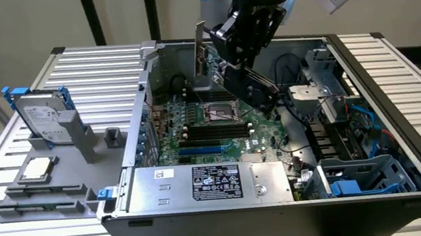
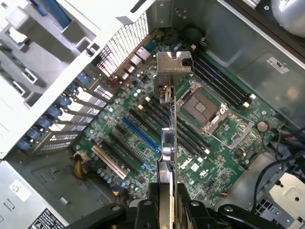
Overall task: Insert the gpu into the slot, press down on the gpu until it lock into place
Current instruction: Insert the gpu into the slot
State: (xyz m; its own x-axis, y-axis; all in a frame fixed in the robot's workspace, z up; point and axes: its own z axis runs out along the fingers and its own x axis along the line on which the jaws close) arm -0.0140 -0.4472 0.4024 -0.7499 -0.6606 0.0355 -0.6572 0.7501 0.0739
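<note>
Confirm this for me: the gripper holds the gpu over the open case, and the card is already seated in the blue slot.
Not seated. The gripper holds the gpu in the air above the motherboard, and the blue slot lies bare, apart from the card; the wrist view shows this. The rest stands: the gripper is shut on the gpu over the open case.

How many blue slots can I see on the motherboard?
1. The blue slot lies on the motherboard, near the grey power supply. The card in the gripper covers part of the board, so others may be hidden.
</note>
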